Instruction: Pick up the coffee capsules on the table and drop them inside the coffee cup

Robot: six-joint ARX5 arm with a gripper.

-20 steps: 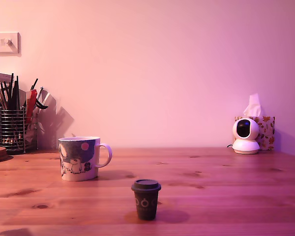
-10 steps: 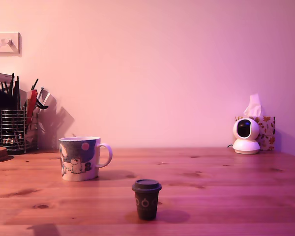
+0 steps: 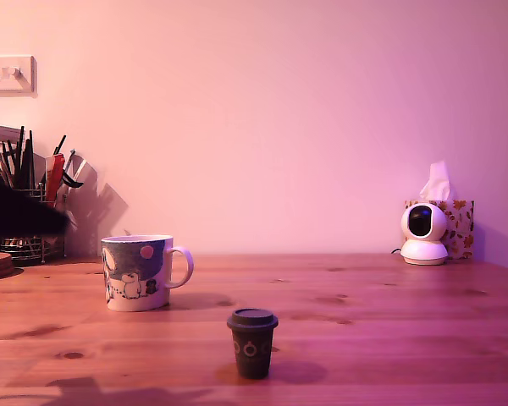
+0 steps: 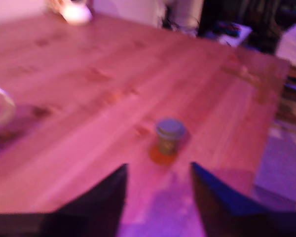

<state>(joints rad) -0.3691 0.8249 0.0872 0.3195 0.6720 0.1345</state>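
**Inspector:** Report the exterior view, left to right.

**Assistant:** At the far left a dark blurred mass, probably the arm, covers part of a wire utensil holder. Next stands the coffee cup, white with a blue-grey bear picture, upright, its handle pointing to three o'clock. The coffee capsule stands upright on the desk, at roughly five o'clock from the cup and well apart from it. At the far right, against the wall, sit a small white camera and a tissue box.

**Inspector:** Condition of the gripper?

**Assistant:** The wrist view shows the jaws spread and holding nothing. The capsule lies ahead of the gap and clear of both fingers. That picture is blurred, so finer detail cannot be read.

**Inspector:** Handling assessment?

**Assistant:** My judgement: the capsule is light and stiff, and easily toppled by a glancing finger. Its tapered wall may slide downward out of a loose pinch. I recommend taking it across the body just under the wider lid, so the lid's overhang acts as a stop.

**Inspector:** Stage of work?

**Assistant:** Approach only. Nothing is grasped, and the capsule is not yet in the cup.
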